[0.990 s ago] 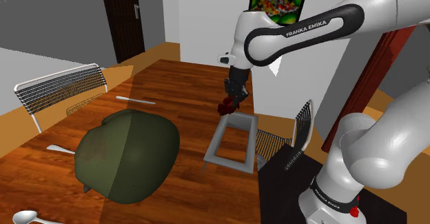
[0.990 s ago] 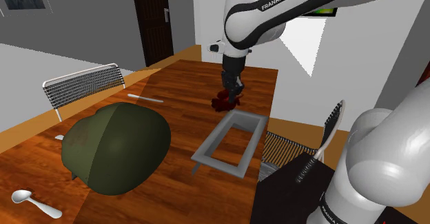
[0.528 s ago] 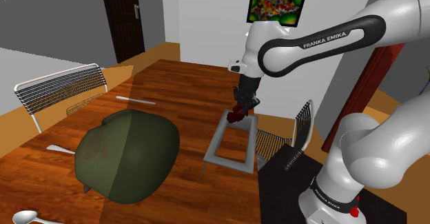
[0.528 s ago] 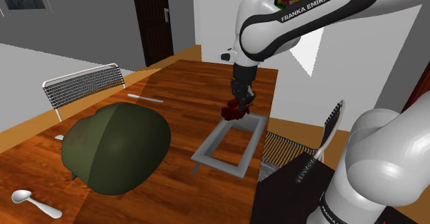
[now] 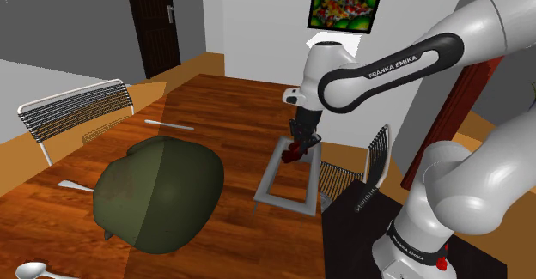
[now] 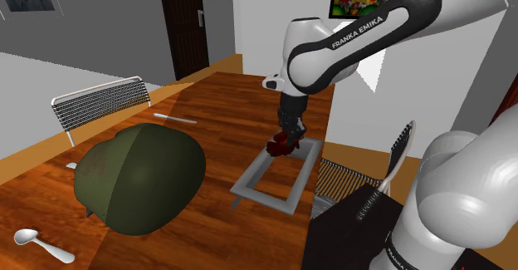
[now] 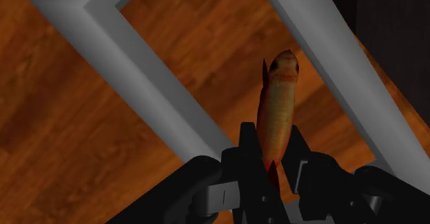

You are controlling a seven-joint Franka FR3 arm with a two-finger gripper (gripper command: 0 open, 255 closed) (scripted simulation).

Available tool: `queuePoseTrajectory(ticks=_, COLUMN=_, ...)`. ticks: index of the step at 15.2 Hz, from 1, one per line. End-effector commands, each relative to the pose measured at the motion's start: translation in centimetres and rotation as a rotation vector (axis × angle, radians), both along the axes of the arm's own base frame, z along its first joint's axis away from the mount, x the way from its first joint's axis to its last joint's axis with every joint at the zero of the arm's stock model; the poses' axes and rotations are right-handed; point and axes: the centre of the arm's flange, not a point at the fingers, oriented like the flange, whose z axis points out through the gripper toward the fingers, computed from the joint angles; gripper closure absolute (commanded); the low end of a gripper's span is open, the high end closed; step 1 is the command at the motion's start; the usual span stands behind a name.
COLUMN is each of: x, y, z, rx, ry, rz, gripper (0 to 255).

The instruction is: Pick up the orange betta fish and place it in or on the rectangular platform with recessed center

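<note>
Claw (image 7: pixel 274 150) clamped tight on the orange fish (image 7: pixel 277 105), which hangs head-down above the far end of the grey rectangular platform (image 5: pixel 265 183) on the wooden counter (image 5: pixel 228 114). Best play, I'd say: drift toward the frame's middle, lower close to the recess, then release gently so the fish doesn't hop the rim
</note>
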Motion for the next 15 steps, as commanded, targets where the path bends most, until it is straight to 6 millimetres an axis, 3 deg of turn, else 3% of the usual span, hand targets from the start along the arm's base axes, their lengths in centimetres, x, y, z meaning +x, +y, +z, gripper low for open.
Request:
queuePoseTrajectory(ticks=1, x=0.02, y=-0.02, z=-0.98, rx=0.0, ry=-0.001, rz=0.0, gripper=255)
queuePoseTrajectory(ticks=9, x=0.02, y=-0.02, z=-1.43, rx=0.0, ry=-0.001, rz=0.0, gripper=255)
queuePoseTrajectory(ticks=10, x=0.02, y=-0.02, z=-1.43, rx=0.0, ry=-0.001, rz=0.0, gripper=0)
queuePoseTrajectory(ticks=15, x=0.02, y=-0.02, z=-1.43, rx=0.0, ry=-0.001, rz=0.0, gripper=0)
